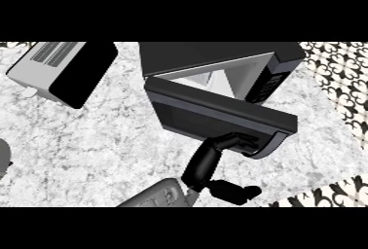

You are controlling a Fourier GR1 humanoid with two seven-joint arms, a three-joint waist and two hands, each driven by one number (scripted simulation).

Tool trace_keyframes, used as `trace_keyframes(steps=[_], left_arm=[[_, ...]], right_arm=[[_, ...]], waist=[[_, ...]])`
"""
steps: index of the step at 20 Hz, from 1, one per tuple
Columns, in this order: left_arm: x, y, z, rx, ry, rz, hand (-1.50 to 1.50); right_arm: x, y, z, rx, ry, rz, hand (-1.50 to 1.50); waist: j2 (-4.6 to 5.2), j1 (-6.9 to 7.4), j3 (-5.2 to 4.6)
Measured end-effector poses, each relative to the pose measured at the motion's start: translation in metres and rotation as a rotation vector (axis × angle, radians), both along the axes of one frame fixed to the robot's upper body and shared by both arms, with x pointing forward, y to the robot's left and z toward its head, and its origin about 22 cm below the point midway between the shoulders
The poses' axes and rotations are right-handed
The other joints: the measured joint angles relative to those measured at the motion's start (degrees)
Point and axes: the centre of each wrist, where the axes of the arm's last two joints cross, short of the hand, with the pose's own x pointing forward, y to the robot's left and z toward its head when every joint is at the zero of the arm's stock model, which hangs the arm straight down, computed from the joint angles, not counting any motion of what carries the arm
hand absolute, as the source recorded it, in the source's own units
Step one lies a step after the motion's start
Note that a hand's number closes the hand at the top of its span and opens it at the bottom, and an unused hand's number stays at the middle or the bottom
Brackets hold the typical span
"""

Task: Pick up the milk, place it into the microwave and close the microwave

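Note:
The microwave (215, 56) stands at the back centre with its door (215, 109) swung partway out toward me. My left hand (215, 151) reaches up from the lower centre and its fingers (241, 141) rest against the door's outer face near its free end, holding nothing. The thumb (233, 190) sticks out to the right, below the hand. Pale shapes show in the microwave's cavity (215, 80) above the door's top edge. I cannot make out the milk as a separate thing. My right hand does not show.
A grey and black appliance (61, 68) sits at the back left of the speckled counter (86, 146). A rounded grey shape (4, 158) pokes in at the left edge. The counter ends at the right against a patterned surface (338, 82).

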Motion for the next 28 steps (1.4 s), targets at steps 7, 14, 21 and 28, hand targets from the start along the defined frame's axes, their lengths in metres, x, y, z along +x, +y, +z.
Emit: trace_keyframes(steps=[7, 14, 21, 28], left_arm=[[0.02, -0.004, 0.012, -0.036, -0.037, 0.054, -1.5], [0.04, -0.008, 0.025, -0.06, -0.062, 0.103, -1.5], [0.056, -0.011, 0.037, -0.075, -0.083, 0.138, -1.5], [0.071, -0.013, 0.047, -0.084, -0.099, 0.173, -1.5]], right_arm=[[0.01, -0.002, 0.014, 0.014, -0.03, 0.05, -1.5], [0.02, -0.002, 0.027, 0.022, -0.051, 0.116, -1.5], [0.03, -0.002, 0.041, 0.027, -0.076, 0.171, -1.5], [0.038, -0.004, 0.052, 0.018, -0.083, 0.21, -1.5]], waist=[[0.91, -2.54, 0.14], [1.63, -4.59, 0.26], [2.21, -6.34, 0.33], [2.77, -7.99, 0.38]])
